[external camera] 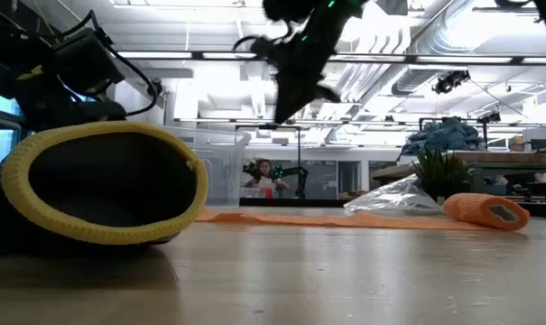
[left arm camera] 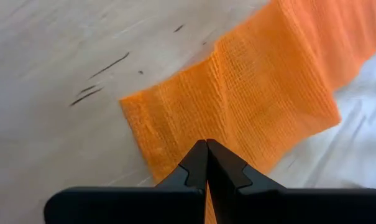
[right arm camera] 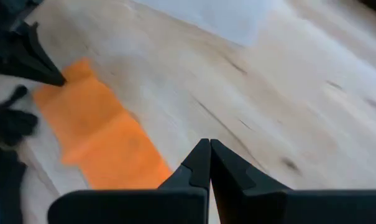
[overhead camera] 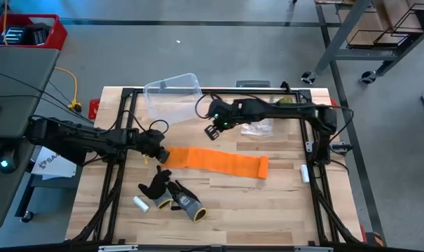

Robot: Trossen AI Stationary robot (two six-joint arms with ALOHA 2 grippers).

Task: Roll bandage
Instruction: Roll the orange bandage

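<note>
While the left end effector (overhead camera: 158, 155) rests clenched at the left end of the long bright orange fabric bandage (overhead camera: 219, 162) lying flat on the wooden table (overhead camera: 268, 203), the right end effector (overhead camera: 213, 130) hovers clenched above it. The letters 'SA' show on the white sheet beside the left arm.

bandage (left arm camera: 262, 106): orange cloth, dense, finely ribbed weave, matt, softly creased.
table (overhead camera: 268, 203): pale wood planks with dark grain streaks, smooth, faint sheen.
gloves (overhead camera: 173, 196): knit fabric, black and grey with yellow cuffs, matt.
bin (overhead camera: 171, 96): clear plastic, glossy.
bag (external camera: 394, 196): thin transparent plastic, crinkled and shiny.
left gripper (left arm camera: 207, 163): black hard plastic fingers, matt, smooth.
right gripper (right arm camera: 209, 163): the same black matt finish.
</note>
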